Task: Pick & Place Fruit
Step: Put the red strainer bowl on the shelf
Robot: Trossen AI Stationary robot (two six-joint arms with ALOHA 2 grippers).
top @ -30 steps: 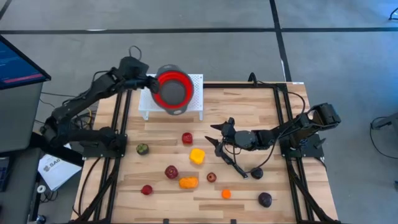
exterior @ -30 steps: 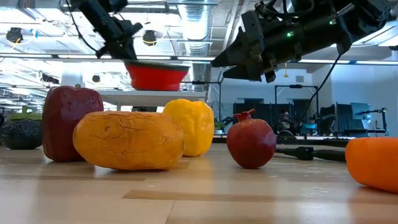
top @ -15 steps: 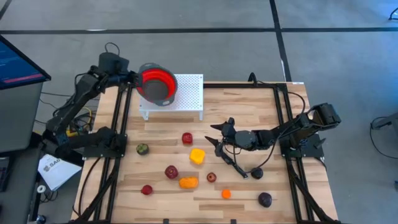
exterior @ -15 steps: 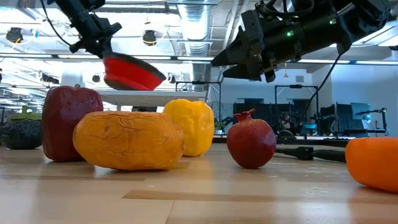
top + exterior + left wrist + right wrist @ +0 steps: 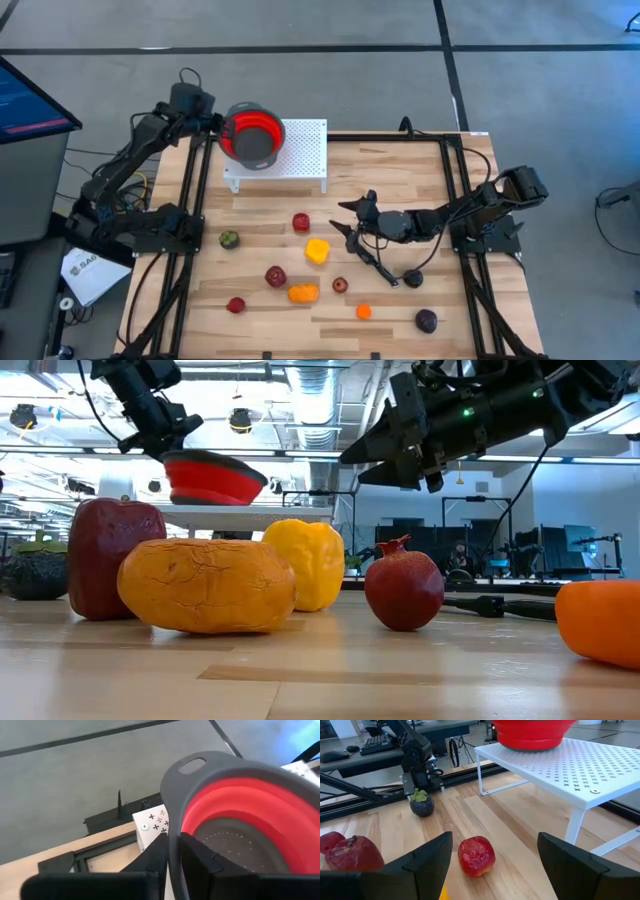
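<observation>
My left gripper [image 5: 172, 859] is shut on the red colander [image 5: 250, 136] with the grey rim, over the left end of the white perforated rack [image 5: 300, 150]. My right gripper [image 5: 346, 220] is open above the table's middle right, pointing left at the fruit. A red fruit [image 5: 476, 856] lies just ahead of it, between its fingers' lines. Yellow [image 5: 317, 250], orange [image 5: 303, 293], dark red [image 5: 275, 276], olive green [image 5: 229, 239] and dark purple [image 5: 426, 320] pieces rest on the wood. The black knife [image 5: 375, 265] lies under the right gripper. My left gripper pinches the colander's grey rim [image 5: 173, 837] between its two fingers, one finger [image 5: 197, 857] on the bowl side and one on the outer side. It comes from the table's far left, slanting down. The colander's base is at the rack's top; whether it rests there I cannot tell.
The rack stands at the table's far edge, left of centre. Black frame rails [image 5: 462, 200] run along the table's sides. Small fruits [image 5: 364, 311] lie near the front edge. Bare wood [image 5: 400, 180] shows on the far right of the table.
My left gripper carried the colander from over the rack's middle toward the table's left, to the rack's left end. The colander tipped on the way and now sits closer to level. The right arm and the fruit kept still.
</observation>
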